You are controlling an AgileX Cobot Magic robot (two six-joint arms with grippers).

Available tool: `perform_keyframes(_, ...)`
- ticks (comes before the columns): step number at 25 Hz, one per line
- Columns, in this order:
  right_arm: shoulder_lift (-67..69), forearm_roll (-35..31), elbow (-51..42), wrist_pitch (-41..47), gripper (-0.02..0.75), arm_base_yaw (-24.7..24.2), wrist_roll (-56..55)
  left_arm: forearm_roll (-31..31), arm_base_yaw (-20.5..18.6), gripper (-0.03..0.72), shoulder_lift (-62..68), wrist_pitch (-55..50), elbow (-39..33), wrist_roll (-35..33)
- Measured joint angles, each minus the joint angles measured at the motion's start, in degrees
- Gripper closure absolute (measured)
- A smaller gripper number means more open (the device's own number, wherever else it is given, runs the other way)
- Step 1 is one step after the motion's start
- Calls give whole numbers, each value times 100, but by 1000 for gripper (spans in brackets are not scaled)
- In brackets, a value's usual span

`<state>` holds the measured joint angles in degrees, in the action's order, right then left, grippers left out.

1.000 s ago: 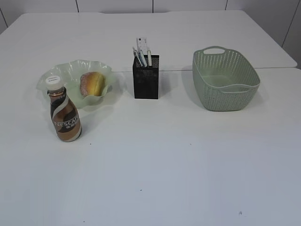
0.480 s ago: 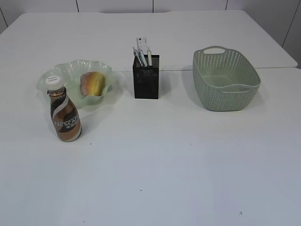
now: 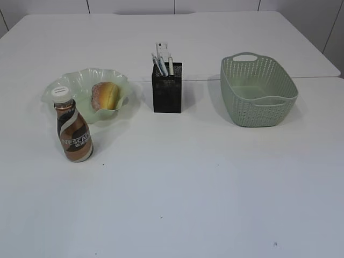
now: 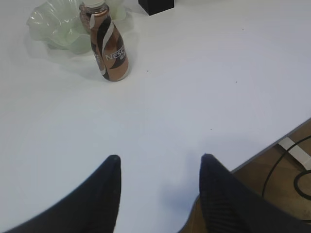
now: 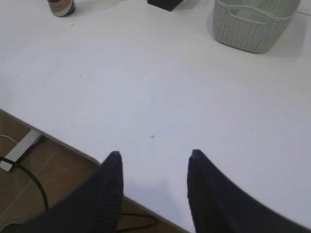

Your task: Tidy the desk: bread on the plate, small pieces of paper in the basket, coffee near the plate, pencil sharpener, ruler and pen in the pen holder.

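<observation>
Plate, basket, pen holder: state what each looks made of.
Plate: translucent pale green, glossy wavy rim, likely plastic, possibly glass. Basket: matte sage plastic by its look, moulded woven-look perforated walls. Pen holder: black fine mesh, probably metal.

We're looking at a lab-style test room dressed up as an office desk. A big plain white tabletop (image 3: 215, 177), made of two slabs with a seam (image 3: 317, 77) running across behind the pen holder (image 3: 166, 94), fills the view. Behind the tabletop stand bare pale wall panels (image 3: 215, 5), nothing hung on them. Off the near edge of the tabletop there's brown wood-look floor (image 5: 58, 170) with loose black cables (image 4: 291, 170) and a white strip (image 5: 19, 149) lying on it. Props on the tabletop are sparse and staged: pen holder with pens, a basket (image 3: 257, 91) to its right, a plate (image 3: 75, 86) to its left.
</observation>
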<state>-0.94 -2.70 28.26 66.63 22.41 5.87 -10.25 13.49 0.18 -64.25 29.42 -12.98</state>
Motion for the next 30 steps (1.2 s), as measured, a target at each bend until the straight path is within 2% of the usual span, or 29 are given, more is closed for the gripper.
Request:
perform_keyframes(7,0,0,0,-8,385,-72,-12,0,0,335,0,0,0,0)
perform_keyframes(9,0,0,0,-8,385,-221,-12,0,-73,337,0,0,0,0)
perform_keyframes(13,0,0,0,-8,386,-1142,-12,0,-578,340,0,0,0,0)
perform_keyframes(15,0,0,0,-8,386,-1142,-12,0,-913,340,0,0,0,0)
perform_keyframes(16,0,0,0,-8,386,-1614,-20,0,-1051,340,0,0,0,0)
perform_keyframes(18,0,0,0,-8,386,-1776,-20,0,-1287,340,0,0,0,0)
perform_keyframes(30,0,0,0,-8,386,-1845,-20,0,-1366,340,0,0,0,0)
